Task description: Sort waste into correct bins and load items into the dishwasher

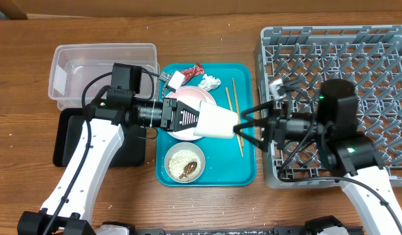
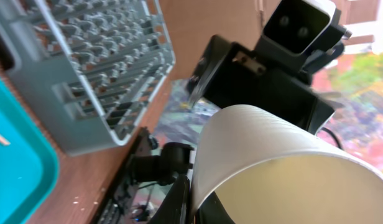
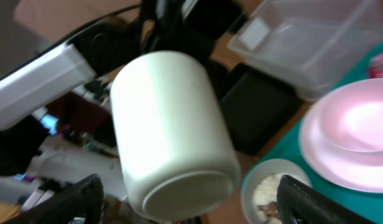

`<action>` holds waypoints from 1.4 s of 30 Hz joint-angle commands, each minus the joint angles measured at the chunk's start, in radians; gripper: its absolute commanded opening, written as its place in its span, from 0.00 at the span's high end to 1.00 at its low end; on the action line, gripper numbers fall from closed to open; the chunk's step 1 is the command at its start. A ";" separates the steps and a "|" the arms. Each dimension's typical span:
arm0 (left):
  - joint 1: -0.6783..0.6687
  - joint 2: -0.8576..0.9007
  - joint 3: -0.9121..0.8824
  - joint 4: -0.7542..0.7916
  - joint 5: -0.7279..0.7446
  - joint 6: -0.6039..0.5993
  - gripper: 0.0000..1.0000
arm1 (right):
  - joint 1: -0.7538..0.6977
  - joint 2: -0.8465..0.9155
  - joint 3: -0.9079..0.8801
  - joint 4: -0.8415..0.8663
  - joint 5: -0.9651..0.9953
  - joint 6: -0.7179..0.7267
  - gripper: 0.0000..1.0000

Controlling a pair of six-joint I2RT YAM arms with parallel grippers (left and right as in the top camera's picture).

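The left gripper [image 1: 196, 119] is clamping the rim of the small white cup [image 1: 216, 123], its fingers closed tight on the wall. It is holding the cup on its side above the teal serving tray [image 1: 230, 171], mouth toward the left arm and base toward the right arm. The right gripper [image 1: 241, 124] is facing that base with its 2 fingers [image 3: 79, 200] spread wide — one on each side of the cup, neither touching it in the right wrist view. Below the cup, the pink-white plate [image 1: 188, 99] is lying on the teal tray, partly hidden by the left gripper. The white bowl [image 1: 170, 151] is sitting near the tray's front edge with rice grains [image 1: 178, 158] and brown scraps [image 1: 190, 172] inside. The 2 chopsticks [image 1: 233, 94] are lying along the tray's right side, with the red wrapper [image 1: 191, 70] and the crumpled tissue [image 1: 209, 81] at its far edge. The clear tub [image 1: 77, 72] and the black tray [image 1: 65, 140] are sitting to the left of the teal tray — the grey dish rack [image 1: 357, 52] to its right.
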 commanded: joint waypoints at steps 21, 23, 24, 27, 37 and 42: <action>-0.055 -0.008 0.014 0.001 -0.016 0.039 0.95 | 0.115 0.020 0.026 0.164 -0.052 0.061 0.30; -0.055 -0.008 0.014 0.003 -0.017 0.030 0.96 | 0.115 0.020 0.026 0.161 -0.055 0.061 0.31; -0.054 -0.008 0.014 0.005 -0.016 0.027 0.94 | 0.115 0.020 0.026 0.158 -0.054 0.060 0.32; -0.053 -0.008 0.014 0.005 -0.016 0.020 0.20 | 0.111 0.019 0.026 0.143 -0.037 0.056 0.33; 0.005 -0.014 0.014 -0.112 -0.207 0.021 0.00 | -0.163 -0.136 0.028 -0.156 0.373 0.053 0.35; -0.012 -0.049 0.014 -0.159 -0.363 0.019 0.00 | -0.235 -0.187 0.028 -0.481 0.834 0.114 0.35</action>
